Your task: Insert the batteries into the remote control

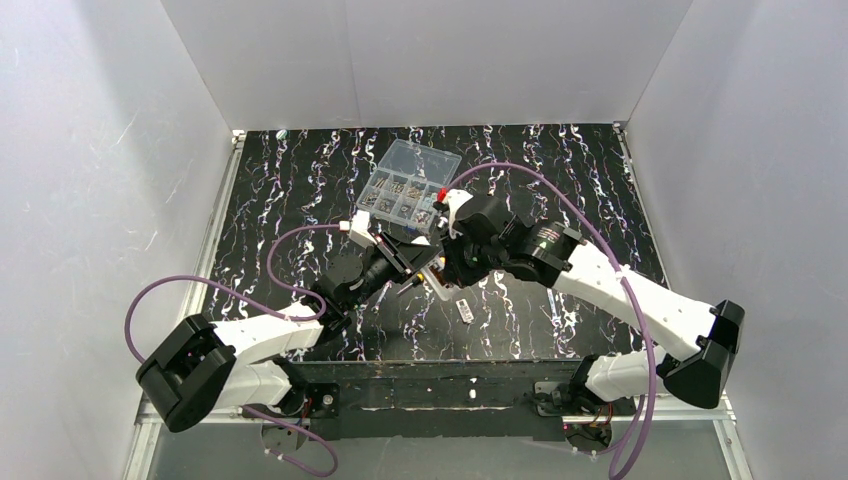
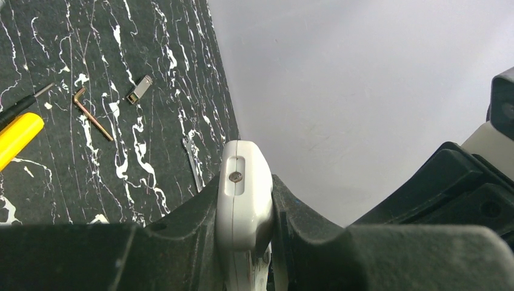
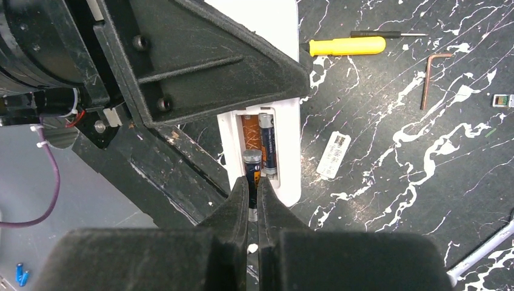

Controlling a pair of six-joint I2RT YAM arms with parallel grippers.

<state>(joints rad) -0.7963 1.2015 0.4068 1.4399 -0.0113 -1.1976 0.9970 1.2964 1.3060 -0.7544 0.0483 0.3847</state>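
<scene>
My right pincer point(image 3: 254, 193) is clamped on a thin battery point(image 3: 252, 160), and the battery's far end is over the open bay of the remote control point(image 3: 290, 145). My left pincer point(image 2: 245, 203) is clamped across the remote control and holds it lifted above the table point(image 3: 394, 212), near the middle.

I think the risk is here: the battery looks a little tilted, close beside the other battery point(image 3: 267, 139) that lies in the bay. If I push at this angle, it may jam on the bay edge or on its neighbour, or slip from my grip. The remote control may also turn in the left grip.

The remote control is just in front of my right pincer and seems to touch the battery I hold. Farther right on the table lies a small white cover point(image 3: 334, 155), and beyond it a yellow screwdriver point(image 3: 345, 45).
</scene>
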